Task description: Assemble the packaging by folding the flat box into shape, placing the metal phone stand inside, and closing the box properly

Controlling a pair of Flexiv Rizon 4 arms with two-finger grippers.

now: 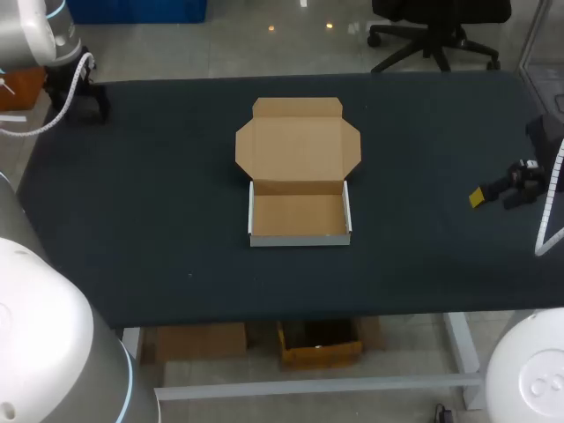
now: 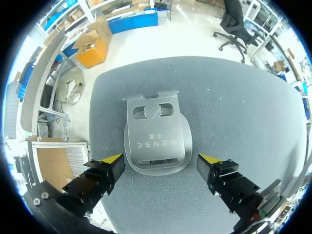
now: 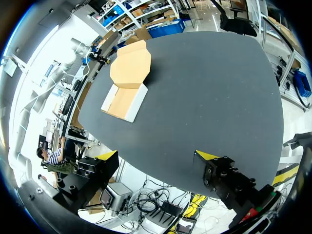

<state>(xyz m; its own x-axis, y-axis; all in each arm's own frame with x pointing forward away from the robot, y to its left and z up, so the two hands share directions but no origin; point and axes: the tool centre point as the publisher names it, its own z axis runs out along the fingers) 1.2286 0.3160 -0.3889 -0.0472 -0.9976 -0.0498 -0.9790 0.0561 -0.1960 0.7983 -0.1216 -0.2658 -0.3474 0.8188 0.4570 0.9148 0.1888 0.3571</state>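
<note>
Now the left pincer (image 2: 161, 158) gapes wide, the stand (image 2: 156, 141) flat just ahead between its fingers (image 2: 108, 168); thin metal may slip on closing. Right pincer (image 3: 157, 156) also wide, box (image 3: 124, 100) well ahead.

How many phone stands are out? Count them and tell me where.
1. The metal phone stand lies flat on the table between the left gripper's open fingers; the head view does not show it. The box is empty.

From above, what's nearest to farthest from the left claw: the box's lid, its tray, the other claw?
From the left gripper, at the far left corner:
1. Lid, mid-table, far side.
2. Tray, just this side of the lid.
3. Right gripper, at the right edge.
</note>
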